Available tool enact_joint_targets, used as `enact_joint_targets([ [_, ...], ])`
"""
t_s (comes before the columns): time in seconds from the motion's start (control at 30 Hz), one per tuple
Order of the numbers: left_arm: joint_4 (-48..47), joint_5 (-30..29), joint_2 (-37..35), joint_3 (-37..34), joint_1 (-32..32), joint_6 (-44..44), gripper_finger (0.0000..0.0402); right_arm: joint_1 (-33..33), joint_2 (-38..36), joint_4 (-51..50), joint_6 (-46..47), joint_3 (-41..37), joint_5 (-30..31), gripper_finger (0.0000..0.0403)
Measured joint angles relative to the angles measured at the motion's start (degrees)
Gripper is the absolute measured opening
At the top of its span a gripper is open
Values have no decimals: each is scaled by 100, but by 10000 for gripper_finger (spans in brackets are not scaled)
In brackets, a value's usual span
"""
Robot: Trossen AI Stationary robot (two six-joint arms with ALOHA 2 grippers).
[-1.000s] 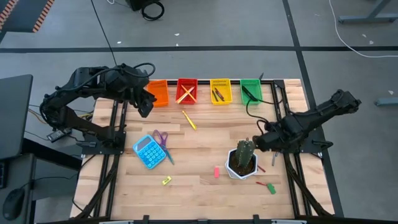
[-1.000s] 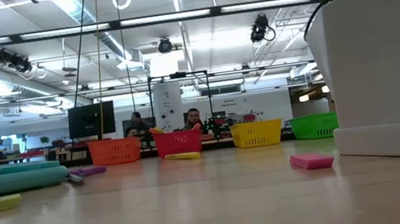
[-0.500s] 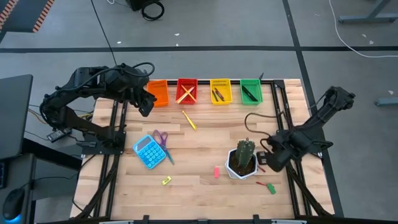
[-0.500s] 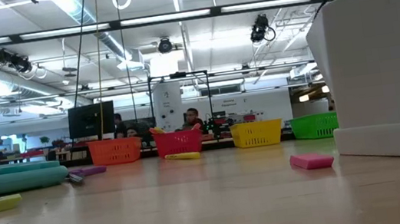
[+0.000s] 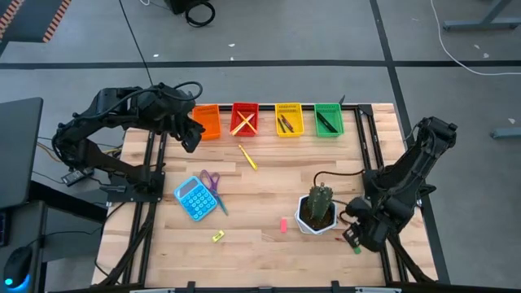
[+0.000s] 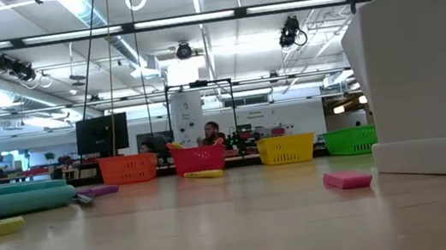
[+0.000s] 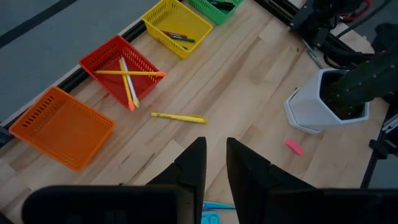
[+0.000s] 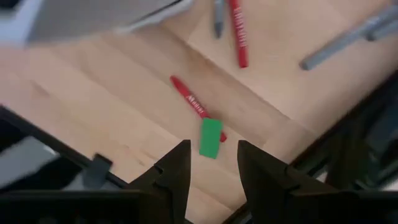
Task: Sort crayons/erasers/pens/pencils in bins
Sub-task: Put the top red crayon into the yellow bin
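1. The right gripper [image 8: 208, 163] hangs low over the tabletop's [image 5: 260, 183] near right corner, beside the white cactus pot [image 5: 317, 213] — its fingers stand apart with nothing between them.
2. Just ahead of those fingers lies a green eraser [image 8: 211, 137], resting on the end of a red crayon [image 8: 191, 102]; a second red crayon [image 8: 237, 32] lies near it.
3. The left gripper [image 7: 215, 155] hovers over the far left part of the tabletop, by the orange bin [image 5: 206, 121]; its fingers are narrowly apart and empty.
4. The four bins line the far edge: orange, then the red bin [image 5: 244, 119] holding crossed pencils [image 7: 127, 79], the yellow bin [image 5: 288, 120] with crayons in it, and the green bin [image 5: 328, 119] with dark pens in it.
5. A yellow pen [image 5: 247, 156] lies loose just in front of the red bin.
6. A pink eraser [image 5: 283, 225] sits near the near edge, left of the pot — a yellow-green eraser [image 5: 217, 237] lies further left, below the blue calculator [image 5: 194, 198] and the scissors [image 5: 212, 186].
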Motion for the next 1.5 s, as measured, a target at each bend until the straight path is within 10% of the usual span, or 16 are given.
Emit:
enact_joint_targets([
  [0.43,-2,0,0,-4,0,-17,60,409,912,463,-1400,0,262,137],
  [1.1,-37,0,2,-4,0,-251,55,1585,676,450,224,0,1523,137],
  [1.5,-24,-17,2,-4,0,-169,55,881,1043,172,-615,-4,2253,137],
])
